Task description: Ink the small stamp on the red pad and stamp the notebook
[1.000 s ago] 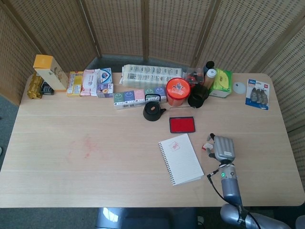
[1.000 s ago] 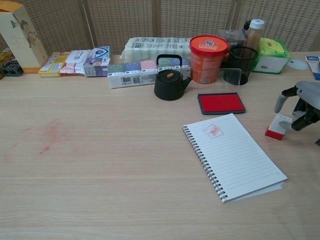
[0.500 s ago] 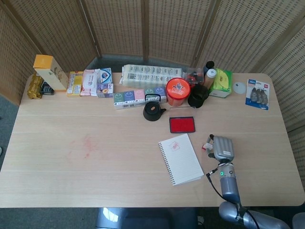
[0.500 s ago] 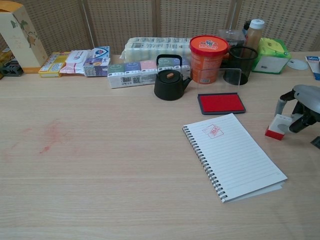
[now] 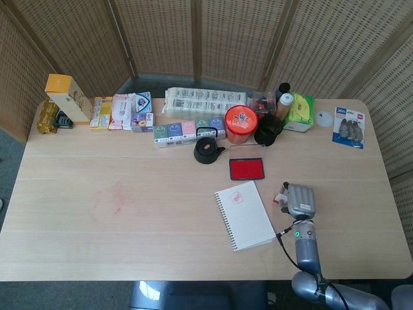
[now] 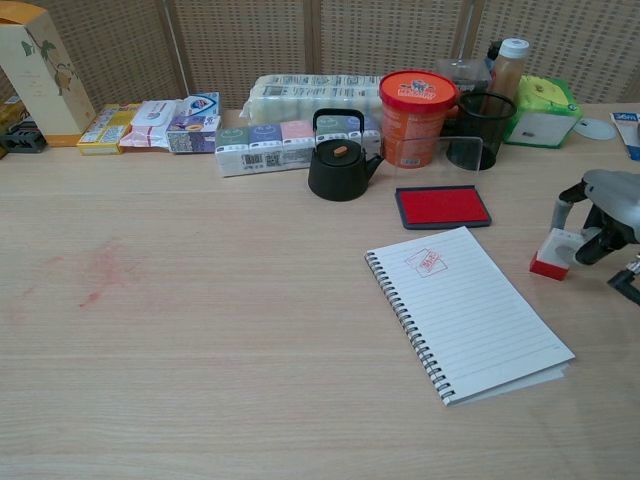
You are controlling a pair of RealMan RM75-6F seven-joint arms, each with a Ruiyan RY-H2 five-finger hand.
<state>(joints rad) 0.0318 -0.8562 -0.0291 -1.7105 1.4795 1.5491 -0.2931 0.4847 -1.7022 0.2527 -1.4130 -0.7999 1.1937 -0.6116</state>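
Note:
The small stamp [image 6: 552, 252], white with a red base, stands on the table just right of the notebook [image 6: 470, 312]; in the head view the small stamp [image 5: 282, 194] peeks out at my right hand's left edge. My right hand [image 6: 605, 205] hovers at the stamp with its fingers [image 6: 563, 208] apart around the stamp's top and no firm grip showing; from above, my right hand [image 5: 301, 200] covers most of it. The open notebook [image 5: 244, 215] carries a red stamp mark [image 6: 428, 262] near its top. The red ink pad [image 6: 442, 206] lies behind the notebook. My left hand is out of sight.
A black teapot [image 6: 338, 160], an orange tub [image 6: 417, 117] and a black mesh cup [image 6: 478, 130] stand behind the pad. Boxes and packets [image 6: 270, 140] line the table's back edge. A faint red smear [image 6: 100, 268] marks the left half of the table.
My right hand has barely moved, and the stamp stayed put on the table. The notebook and pad have not moved.

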